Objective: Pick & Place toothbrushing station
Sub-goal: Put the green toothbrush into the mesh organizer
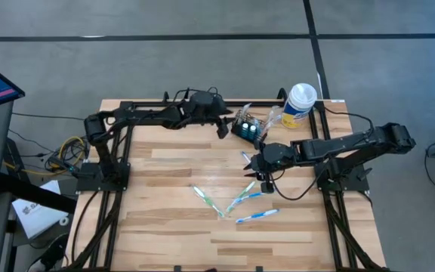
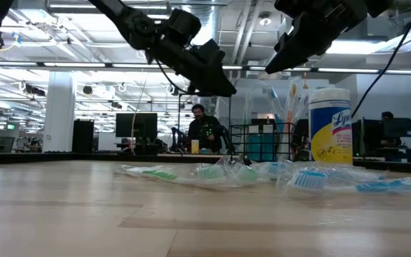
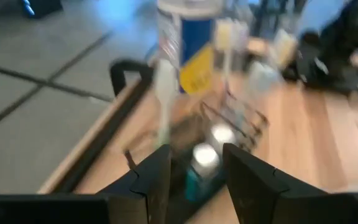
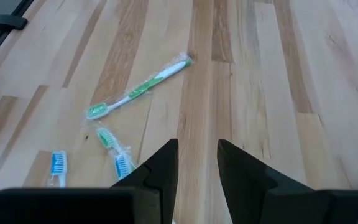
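Nearest the front edge of the wooden surface [image 1: 165, 227], wrapped toothbrushes lie scattered: a blue one [image 1: 257, 216], a blue-and-green pair [image 1: 242, 199] crossing just behind it, and a green one [image 1: 204, 197] to their left.

Behind them the right gripper [image 1: 266, 181] hangs above the surface, pointing down toward the brushes. Its fingers [image 4: 160, 163] stand a little apart with bare wood between them, grasping nothing.

Farther back, near the far edge, stands the toothbrushing station [image 1: 248, 128], a small black wire-mesh caddy. In the high view its long axis runs diagonally, from far-left to near-right. Brushes stand upright in it, heads up.

The left gripper [image 1: 223, 129] sits just left of the caddy, aimed at it. Its fingers [image 3: 157, 174] are parted and released; nothing lies between them.

Just right of the caddy, at the far edge, stands a white-lidded wipes canister [image 1: 299, 104].
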You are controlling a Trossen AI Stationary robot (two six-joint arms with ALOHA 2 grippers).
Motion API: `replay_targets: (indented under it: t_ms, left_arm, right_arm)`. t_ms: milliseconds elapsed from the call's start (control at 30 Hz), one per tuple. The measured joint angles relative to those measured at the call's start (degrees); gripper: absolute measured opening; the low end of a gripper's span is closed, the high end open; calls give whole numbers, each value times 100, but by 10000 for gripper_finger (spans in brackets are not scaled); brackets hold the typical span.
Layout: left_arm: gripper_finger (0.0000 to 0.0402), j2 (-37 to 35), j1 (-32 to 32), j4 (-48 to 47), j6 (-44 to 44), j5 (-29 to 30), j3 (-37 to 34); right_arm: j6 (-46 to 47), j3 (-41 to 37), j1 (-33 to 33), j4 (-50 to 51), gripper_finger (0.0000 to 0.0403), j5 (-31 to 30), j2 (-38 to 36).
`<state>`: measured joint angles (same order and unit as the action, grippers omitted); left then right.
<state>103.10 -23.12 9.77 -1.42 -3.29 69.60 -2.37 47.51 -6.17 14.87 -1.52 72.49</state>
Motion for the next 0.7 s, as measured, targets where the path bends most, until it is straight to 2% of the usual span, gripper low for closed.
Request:
replay_targets:
  t_ms: [333, 467, 700]
  left_arm:
    - [139, -644, 739, -1887, -450, -4, -4]
    - [138, -652, 1178, -2589, -613, -71, -6]
    - [130, -586, 2168, -3124, -593, -256, -8]
  right_arm:
    - [85, 0, -20, 22, 102, 2, 0]
    - [87, 0, -20, 97, 102, 2, 0]
    - [87, -2, -20, 114, 102, 2, 0]
